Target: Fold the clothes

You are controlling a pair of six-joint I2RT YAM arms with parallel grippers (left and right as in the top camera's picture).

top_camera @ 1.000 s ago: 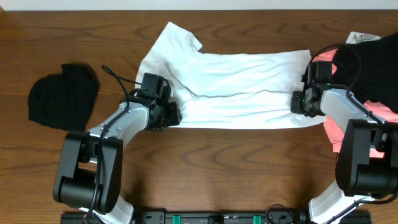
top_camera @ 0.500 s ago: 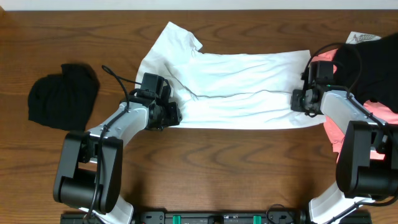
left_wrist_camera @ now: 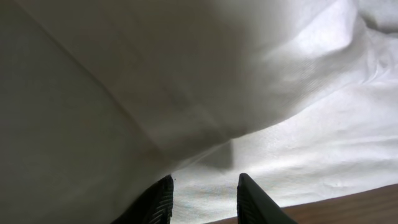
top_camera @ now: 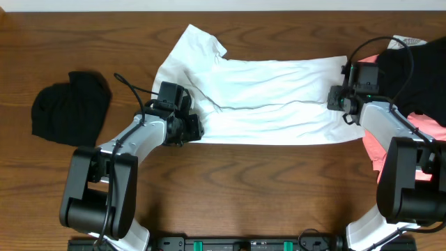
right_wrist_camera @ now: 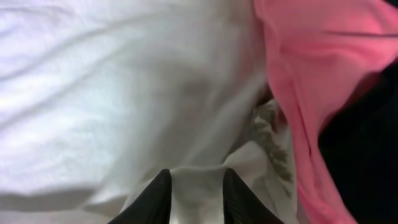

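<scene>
**Overhead view.** White T-shirt (top_camera: 265,97) spread sideways across the middle of the desk (top_camera: 265,195), folded into a long band, with one sleeve sticking up at the upper left. Left gripper (top_camera: 194,128) at the band's lower left corner, on the edge of the cloth. Right gripper (top_camera: 340,97) at the band's right end, beside the heap of garments there.

**Left wrist view.** Jaws part-way apart, tips against white cloth, a shadowed fold of the shirt hanging close over them — hold on the cloth not to be told. Strip of desk wood showing at the lower right corner.

**Right wrist view.** Jaws parted a little, astride a low ridge of white cloth and not clamped on it. Grey-green printed logo (right_wrist_camera: 273,140) on the white cloth just right of the tips. Coral-pink garment (right_wrist_camera: 311,68) next to it, touching the shirt's edge.

**Elsewhere on the desk.** Black bundle (top_camera: 70,108) well to the left, apart from the shirt. Black garment (top_camera: 418,77) at the far right, lying over the coral-pink garment.
</scene>
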